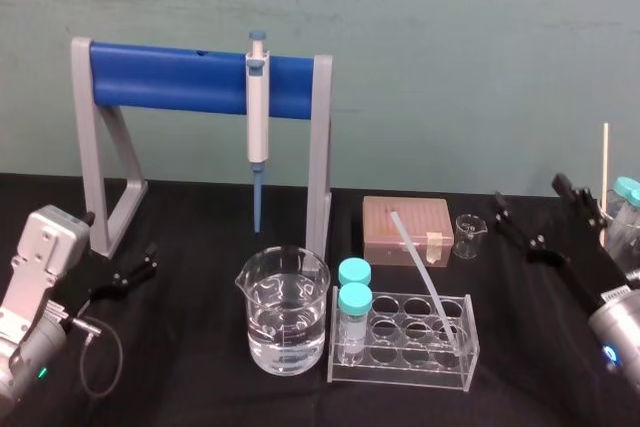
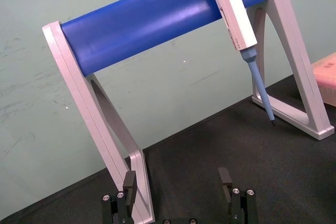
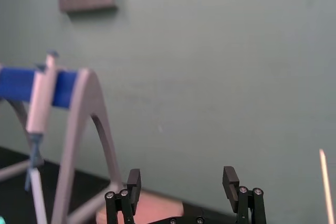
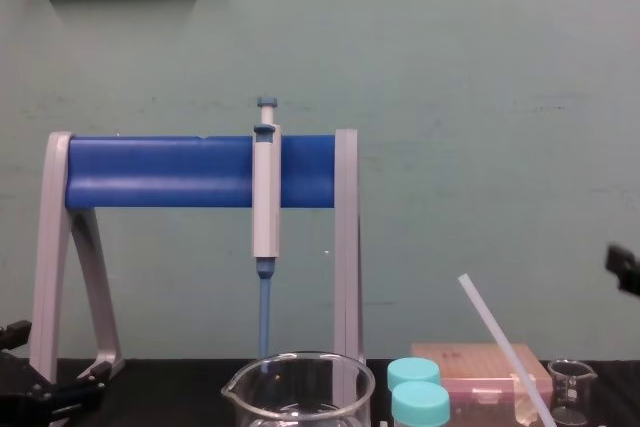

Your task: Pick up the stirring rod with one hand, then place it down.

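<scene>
The stirring rod (image 1: 425, 272) is a whitish translucent stick leaning in the clear tube rack (image 1: 455, 372), its top end resting over the pink box; in the chest view the stirring rod (image 4: 500, 342) slants up to the left. My right gripper (image 1: 533, 209) hovers open to the right of the rack, above the table and apart from the rod, its fingers (image 3: 229, 177) spread with nothing between them. My left gripper (image 1: 140, 269) sits low at the left by the stand's foot, open and empty, fingers (image 2: 130, 182) wide.
A grey stand with a blue bar (image 1: 170, 77) holds a blue-tipped pipette (image 1: 258, 112). A water beaker (image 1: 283, 312) stands beside the rack, which holds two teal-capped tubes (image 1: 353, 302). Behind are a pink box (image 1: 407, 229) and a small beaker (image 1: 467, 235). A thin beige stick (image 1: 605, 177) and capped bottles stand far right.
</scene>
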